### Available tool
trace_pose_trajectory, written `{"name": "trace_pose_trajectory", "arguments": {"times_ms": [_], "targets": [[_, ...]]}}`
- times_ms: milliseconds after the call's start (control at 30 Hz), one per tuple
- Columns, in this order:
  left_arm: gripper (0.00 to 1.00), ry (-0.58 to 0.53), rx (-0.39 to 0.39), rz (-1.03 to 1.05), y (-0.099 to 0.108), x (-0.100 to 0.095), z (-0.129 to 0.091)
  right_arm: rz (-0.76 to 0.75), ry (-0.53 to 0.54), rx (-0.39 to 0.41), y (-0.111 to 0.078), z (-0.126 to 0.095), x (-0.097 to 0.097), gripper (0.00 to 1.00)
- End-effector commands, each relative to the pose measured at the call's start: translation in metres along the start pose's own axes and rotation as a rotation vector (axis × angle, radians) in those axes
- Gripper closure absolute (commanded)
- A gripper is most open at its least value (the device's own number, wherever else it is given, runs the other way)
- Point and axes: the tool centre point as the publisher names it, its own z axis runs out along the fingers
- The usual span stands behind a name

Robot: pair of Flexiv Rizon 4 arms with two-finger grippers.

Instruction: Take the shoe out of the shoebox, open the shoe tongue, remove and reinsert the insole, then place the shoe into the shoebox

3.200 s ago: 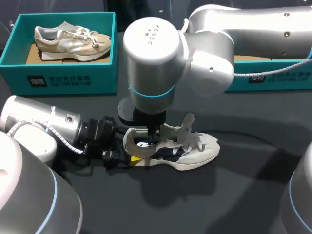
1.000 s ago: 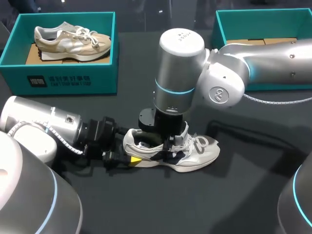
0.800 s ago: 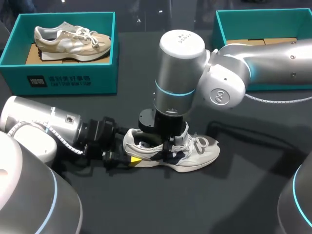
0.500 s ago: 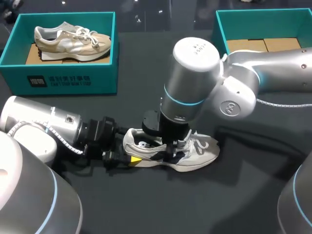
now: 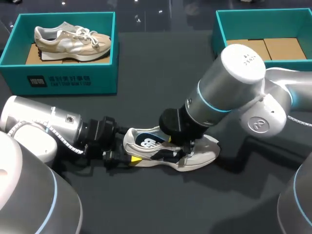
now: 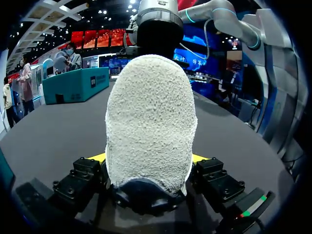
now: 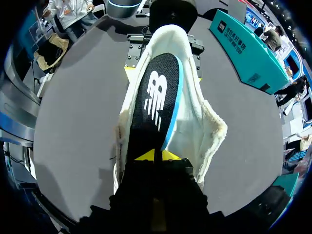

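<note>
A white and navy shoe (image 5: 202, 153) lies on its sole in the middle of the black table. My left gripper (image 5: 127, 157) comes in low from the left, and its wide-set fingers press on both sides of the shoe's fuzzy heel (image 6: 151, 117). My right gripper (image 5: 184, 147) reaches down into the shoe's mouth from the right. In the right wrist view its yellow tips (image 7: 157, 156) are shut on the front end of the black, blue-edged insole (image 7: 158, 97). The insole (image 5: 147, 142) lies tilted in the opening, its heel end near the collar. The tongue is hidden under the right wrist.
A teal shoebox (image 5: 68, 80) at the back left holds a beige shoe (image 5: 73, 39). A second teal shoebox (image 5: 219, 29) stands at the back right with only a cardboard floor (image 5: 265, 48) showing. My right arm's big elbow hangs over the table's right half.
My right arm swung to the right and leaned over, and its fingers closed inside the shoe. The insole's printed top now shows in the opening. The left arm and shoe stayed put.
</note>
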Motion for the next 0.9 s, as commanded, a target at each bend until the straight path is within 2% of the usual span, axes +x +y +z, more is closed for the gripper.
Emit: {"name": "trace_pose_trajectory", "arguments": {"times_ms": [33,200,600,900], "targets": [[1.00,-0.002,-0.002,-0.001,0.003,-0.003,0.004,-0.008,-0.001,-0.098,-0.015,-0.005,0.001,1.00],[1.00,-0.002,-0.002,-0.001,0.003,-0.003,0.004,-0.063,-0.003,-0.129,-0.012,-0.012,-0.004,1.00],[1.00,-0.002,-0.002,-0.001,0.003,-0.003,0.004,-0.252,0.033,-0.050,0.039,-0.025,-0.022,1.00],[1.00,-0.002,-0.002,-0.001,0.003,-0.003,0.004,-0.312,0.043,-0.052,0.058,-0.032,-0.022,1.00]]}}
